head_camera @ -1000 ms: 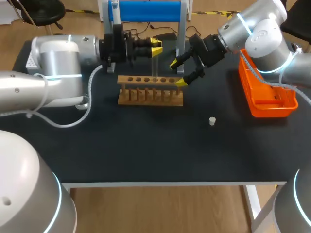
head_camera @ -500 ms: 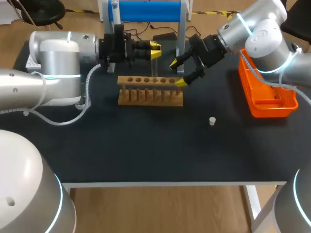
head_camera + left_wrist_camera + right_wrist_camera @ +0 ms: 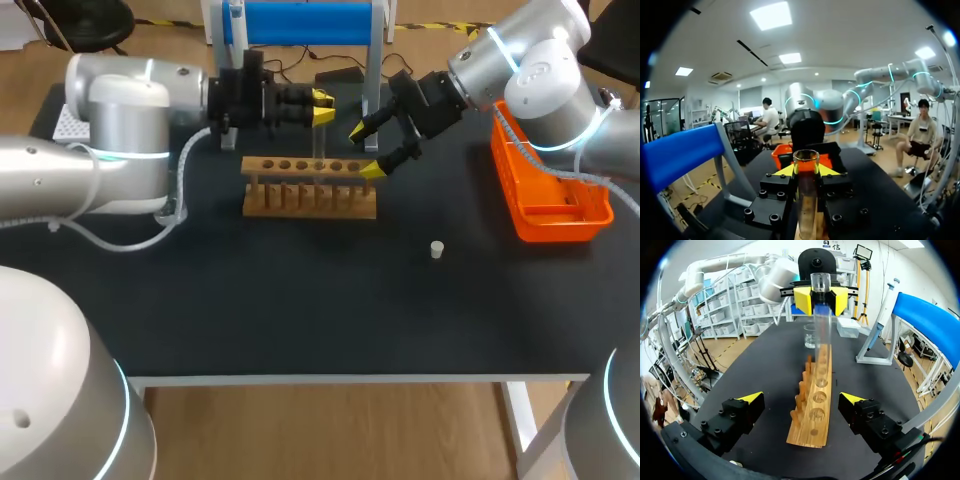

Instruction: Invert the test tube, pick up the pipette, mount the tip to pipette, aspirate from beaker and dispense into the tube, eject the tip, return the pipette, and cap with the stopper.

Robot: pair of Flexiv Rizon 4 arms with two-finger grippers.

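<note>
**Test tube upright at the rack, in the left jaws**

Clenched on the test tube (image 3: 319, 138) with the left jaws, yellow tips pressing the glass from two sides just under its rim. Upright, open mouth on top, directly over the wooden rack (image 3: 310, 190). Lower end down at the row of holes in the top board, but whether seated in a hole or just above it cannot be told. Left arm (image 3: 120, 110) stretched in level from the bench's left side.

Right jaws released and spread wide, nothing between them, just off the rack's right end and pointing along its length toward the tube.

Past the rack's far end, from the right wrist view: a glass beaker (image 3: 811, 336) and a pale box (image 3: 847, 328), and beside them the pipette (image 3: 883, 315) hanging on its blue-topped stand (image 3: 300, 22).

On the dark bench (image 3: 300, 300), in front of the rack and off to its right — a small white stopper (image 3: 436, 249), alone and well apart from both jaws. Near the right edge, an orange basket (image 3: 560, 225).
</note>
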